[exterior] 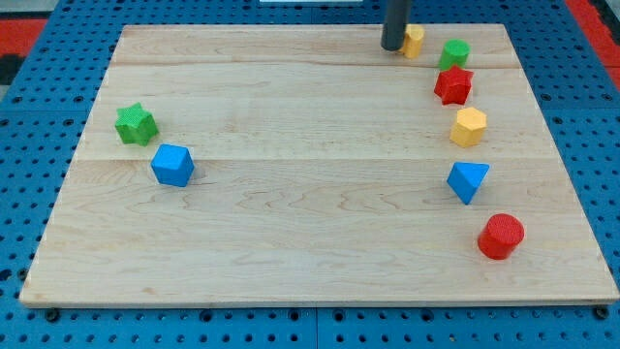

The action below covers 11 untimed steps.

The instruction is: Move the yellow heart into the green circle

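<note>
The yellow heart (414, 41) lies near the view's top edge of the board, partly hidden behind the rod. The green circle (454, 52) lies just to its right and slightly lower, a small gap apart. My tip (392, 46) rests on the board touching the yellow heart's left side, with the green circle on the far side of the heart.
A red star (453, 85), a yellow hexagon (469, 127), a blue triangle (468, 180) and a red cylinder (501, 237) run down the view's right. A green star (136, 124) and a blue cube (172, 165) lie at the left. The wooden board (310, 242) sits on blue pegboard.
</note>
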Each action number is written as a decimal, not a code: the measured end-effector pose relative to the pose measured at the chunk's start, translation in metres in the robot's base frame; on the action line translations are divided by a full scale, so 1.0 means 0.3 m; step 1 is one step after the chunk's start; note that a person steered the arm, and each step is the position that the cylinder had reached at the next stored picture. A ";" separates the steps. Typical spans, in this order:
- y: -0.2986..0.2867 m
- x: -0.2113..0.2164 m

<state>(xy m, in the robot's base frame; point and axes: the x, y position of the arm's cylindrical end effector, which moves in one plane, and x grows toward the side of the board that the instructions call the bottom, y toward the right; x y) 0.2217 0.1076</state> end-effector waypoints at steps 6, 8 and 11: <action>0.145 0.005; 0.154 0.004; -0.007 -0.046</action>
